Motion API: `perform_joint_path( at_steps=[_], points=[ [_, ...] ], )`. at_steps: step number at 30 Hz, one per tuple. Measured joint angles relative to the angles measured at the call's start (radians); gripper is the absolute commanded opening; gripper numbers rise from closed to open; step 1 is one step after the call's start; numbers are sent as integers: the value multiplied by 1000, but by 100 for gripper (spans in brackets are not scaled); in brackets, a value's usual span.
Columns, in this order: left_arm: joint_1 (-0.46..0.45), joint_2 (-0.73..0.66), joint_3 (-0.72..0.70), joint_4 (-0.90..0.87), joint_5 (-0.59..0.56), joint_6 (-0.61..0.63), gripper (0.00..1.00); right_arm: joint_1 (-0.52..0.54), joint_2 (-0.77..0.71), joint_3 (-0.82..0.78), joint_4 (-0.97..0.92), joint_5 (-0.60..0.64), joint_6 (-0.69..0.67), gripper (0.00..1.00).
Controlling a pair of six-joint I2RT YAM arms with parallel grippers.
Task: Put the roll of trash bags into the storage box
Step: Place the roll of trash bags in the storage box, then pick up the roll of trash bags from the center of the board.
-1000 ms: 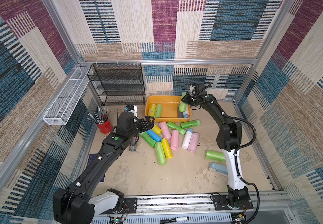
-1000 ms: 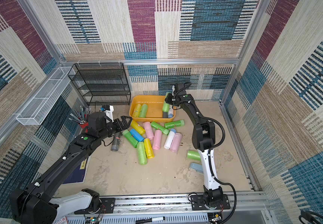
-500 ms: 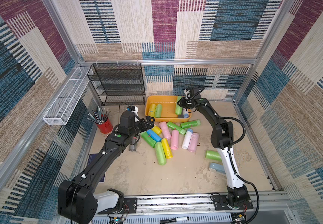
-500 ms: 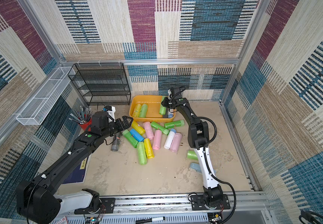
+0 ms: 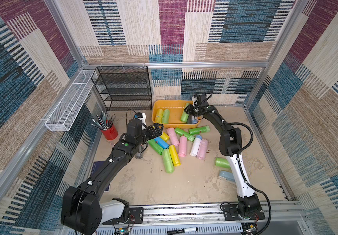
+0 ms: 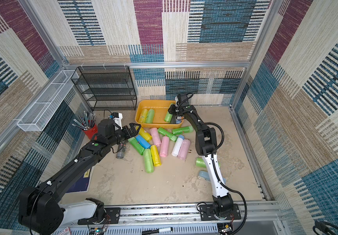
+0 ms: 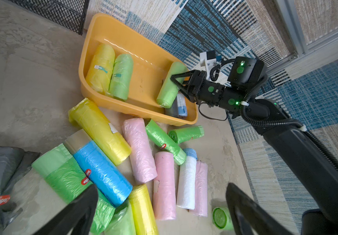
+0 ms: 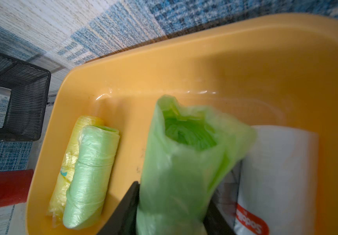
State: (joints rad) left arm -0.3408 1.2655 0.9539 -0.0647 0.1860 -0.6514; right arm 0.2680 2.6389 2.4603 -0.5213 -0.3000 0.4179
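Observation:
The orange-yellow storage box (image 5: 170,101) (image 6: 154,101) (image 7: 95,26) (image 8: 184,50) stands by the back wall. My right gripper (image 5: 187,112) (image 7: 177,86) (image 8: 172,211) hangs low over its right end. A light green roll of trash bags (image 5: 185,115) (image 6: 168,116) (image 7: 170,85) (image 8: 180,162) sits between its parted fingers, blurred while the box stays sharp, and leans over a dark grey roll. My left gripper (image 5: 156,129) (image 6: 133,130) (image 7: 162,188) is open and empty above the pile of loose rolls (image 5: 174,142).
A yellow roll (image 5: 159,115) and a pale green roll (image 5: 165,116) lie at the box's left end. A black mesh rack (image 5: 123,89), a white wire basket (image 5: 70,101) and a red pencil cup (image 5: 109,131) stand at left. A green roll (image 5: 222,162) lies beside the right arm.
My right gripper has come down and leftward into the box with the green roll, and its jaws have parted. My left arm has barely shifted.

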Motion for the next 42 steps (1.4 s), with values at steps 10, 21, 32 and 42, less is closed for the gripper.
perform_joint_path(
  at_steps=[10,21,32,42],
  points=[
    [11,-5,-15,14,-54,0,98,1,-48,-37,-8,50,-20,74],
    [24,-25,-23,6,-100,0,98,1,-197,-152,-11,77,-41,99],
    [31,-56,-23,-56,-153,14,100,2,-679,-747,143,102,-52,99],
    [38,-64,-28,-108,-193,47,99,2,-951,-1175,446,103,-50,99]
  ],
)
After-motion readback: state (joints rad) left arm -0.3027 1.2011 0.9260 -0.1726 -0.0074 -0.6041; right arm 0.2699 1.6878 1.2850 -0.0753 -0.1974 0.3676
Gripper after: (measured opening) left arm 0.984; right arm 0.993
